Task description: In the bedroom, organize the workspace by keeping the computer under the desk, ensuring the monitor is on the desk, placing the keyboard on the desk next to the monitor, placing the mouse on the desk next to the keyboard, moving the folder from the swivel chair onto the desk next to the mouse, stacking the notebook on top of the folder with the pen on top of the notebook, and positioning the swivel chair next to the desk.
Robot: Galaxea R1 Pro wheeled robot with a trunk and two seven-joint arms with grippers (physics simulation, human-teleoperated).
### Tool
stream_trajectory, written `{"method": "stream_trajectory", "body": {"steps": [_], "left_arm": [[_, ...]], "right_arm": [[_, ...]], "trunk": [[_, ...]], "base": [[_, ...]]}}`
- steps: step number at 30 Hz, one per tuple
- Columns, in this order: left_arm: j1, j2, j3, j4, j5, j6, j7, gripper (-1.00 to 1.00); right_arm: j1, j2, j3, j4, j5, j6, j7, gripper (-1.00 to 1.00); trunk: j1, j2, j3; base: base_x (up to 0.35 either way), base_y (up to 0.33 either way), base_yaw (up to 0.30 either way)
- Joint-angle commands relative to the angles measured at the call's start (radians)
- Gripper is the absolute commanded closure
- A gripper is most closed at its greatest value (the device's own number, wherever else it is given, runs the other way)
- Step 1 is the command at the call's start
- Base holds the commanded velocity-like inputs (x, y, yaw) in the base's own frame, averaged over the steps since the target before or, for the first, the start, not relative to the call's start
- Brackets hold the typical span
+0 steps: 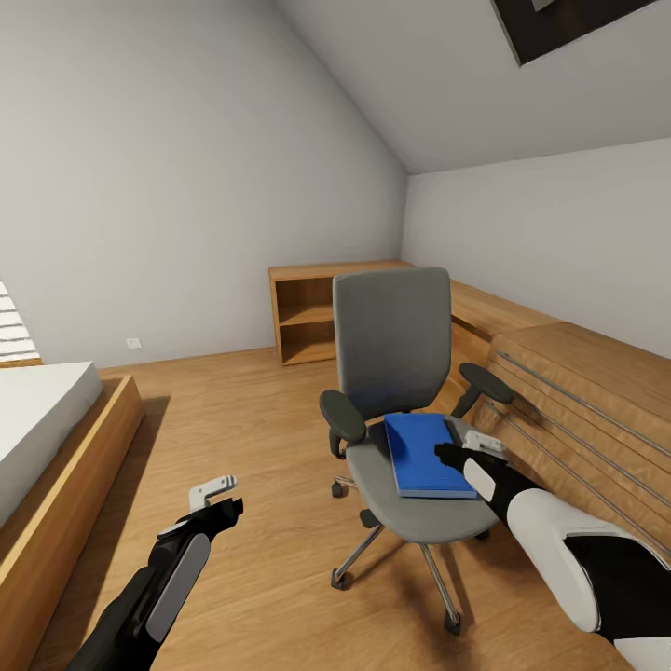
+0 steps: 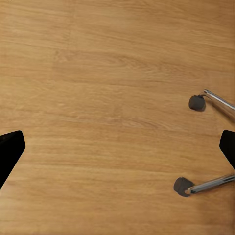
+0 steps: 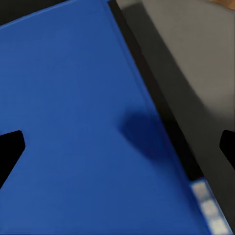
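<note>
The swivel chair (image 1: 391,354), grey with black armrests and a chrome star base, stands mid-room on the wooden floor. A blue folder (image 1: 424,455) lies flat on its seat. My right gripper (image 1: 451,454) hovers just over the folder's right edge, open, with nothing between its fingers. In the right wrist view the folder (image 3: 78,127) lies close below, with the grey seat (image 3: 196,78) beside it and the two fingertips (image 3: 10,149) spread wide. My left gripper (image 1: 224,499) hangs open over bare floor, left of the chair. The left wrist view shows two chair castors (image 2: 183,186).
A bed with a wooden frame (image 1: 65,475) runs along the left. A low wooden shelf unit (image 1: 312,312) stands against the back wall, and a long light-wood drawer chest (image 1: 578,401) lines the right wall behind the chair. Open floor (image 1: 252,438) lies between bed and chair.
</note>
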Motion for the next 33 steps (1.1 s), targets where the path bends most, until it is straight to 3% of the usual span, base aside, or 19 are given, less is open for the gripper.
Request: {"method": "stream_trajectory", "body": {"steps": [1,33], "left_arm": [[-0.001,0.001,-0.003,-0.001,0.01,0.0,0.01,-1.0],[-0.001,0.001,-0.014,0.032,0.005,-0.002,0.005,-1.0]], "right_arm": [[0.0,0.001,0.005,-0.002,-0.004,0.006,-0.005,-1.0],[0.0,0.0,0.006,0.001,0.009,0.011,-0.014,-1.0]], "trunk": [[0.0,0.0,-0.001],[0.0,0.0,-0.001]], "base": [[0.03,0.0,0.0],[0.159,0.0,0.0]]}}
